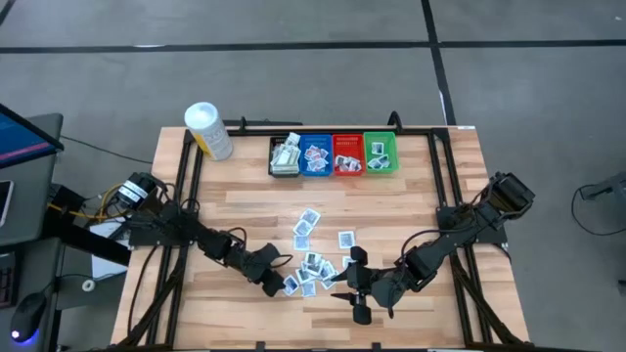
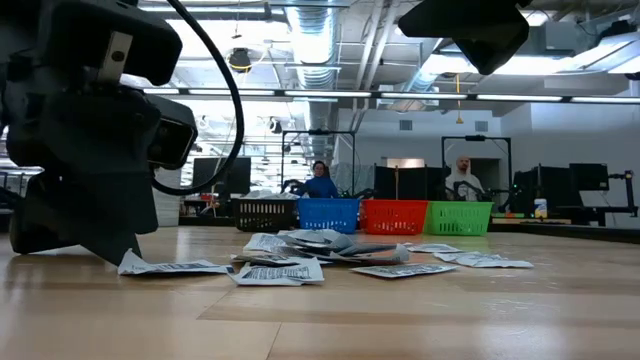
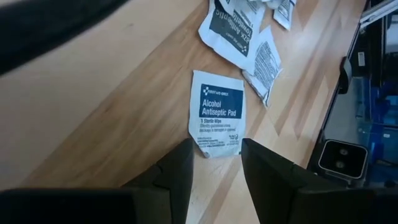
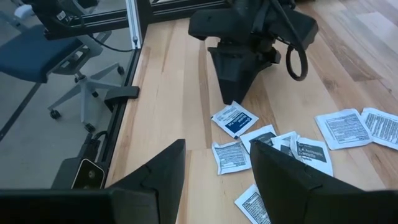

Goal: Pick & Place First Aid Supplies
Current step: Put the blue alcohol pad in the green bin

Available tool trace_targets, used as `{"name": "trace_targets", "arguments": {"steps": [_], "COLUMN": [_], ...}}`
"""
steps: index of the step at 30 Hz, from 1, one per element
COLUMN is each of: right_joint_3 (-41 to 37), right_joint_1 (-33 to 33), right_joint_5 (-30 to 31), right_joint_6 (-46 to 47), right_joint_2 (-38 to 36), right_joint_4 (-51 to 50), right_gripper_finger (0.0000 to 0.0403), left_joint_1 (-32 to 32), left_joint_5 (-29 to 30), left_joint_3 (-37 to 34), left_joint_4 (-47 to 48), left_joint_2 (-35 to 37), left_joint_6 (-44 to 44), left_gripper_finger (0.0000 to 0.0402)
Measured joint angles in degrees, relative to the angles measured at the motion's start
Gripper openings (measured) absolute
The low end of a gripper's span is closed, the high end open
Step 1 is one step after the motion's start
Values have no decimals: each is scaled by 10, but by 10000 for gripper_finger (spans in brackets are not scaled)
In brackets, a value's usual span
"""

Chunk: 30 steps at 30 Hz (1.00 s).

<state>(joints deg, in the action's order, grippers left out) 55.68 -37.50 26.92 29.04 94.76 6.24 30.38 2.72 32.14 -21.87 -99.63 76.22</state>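
Left tool (image 3: pixel 214 163) stood parted, empty, at edge of alcohol antiseptic pad packet (image 3: pixel 217 121) lying flat on surface (image 3: pixel 93 118). Right tool (image 4: pixel 217 165) open above scattered packets. Packet likely light, thin, floppy; pinch by edge.

packets (image 1: pixel 315 156) inside bins (image 1: pixel 334 154) too small to read; pile's lower packets (image 2: pixel 300 245) hidden under upper ones.

Pale wood-plank table (image 1: pixel 411 196) w/ smooth satin finish, crinkled paper packets (image 1: pixel 311 256), matt black plastic fingers (image 3: pixel 273 180), glossy plastic bins (image 1: pixel 334 154).
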Motion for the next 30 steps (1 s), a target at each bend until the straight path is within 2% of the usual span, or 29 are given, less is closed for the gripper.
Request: {"name": "trace_targets", "arguments": {"steps": [15, 20, 25, 30], "right_joint_3": [0, 0, 0, 0], "right_joint_1": [0, 0, 0, 0], "right_joint_5": [0, 0, 0, 0], "right_joint_6": [-7, -11, -11, -20], "right_joint_2": [0, 0, 0, 0], "right_joint_4": [0, 0, -2, -2], "right_gripper_finger": [175, 175, 175, 175], "left_joint_1": [0, 0, 0, 0], "left_joint_5": [-10, -7, -7, -6], "left_joint_3": [-1, -1, -1, -1], "left_joint_4": [5, 6, 6, 6], "left_joint_2": [0, 0, 0, 0], "left_joint_6": [-4, 3, 3, 3], "left_gripper_finger": [90, 58, 9, 4]}}
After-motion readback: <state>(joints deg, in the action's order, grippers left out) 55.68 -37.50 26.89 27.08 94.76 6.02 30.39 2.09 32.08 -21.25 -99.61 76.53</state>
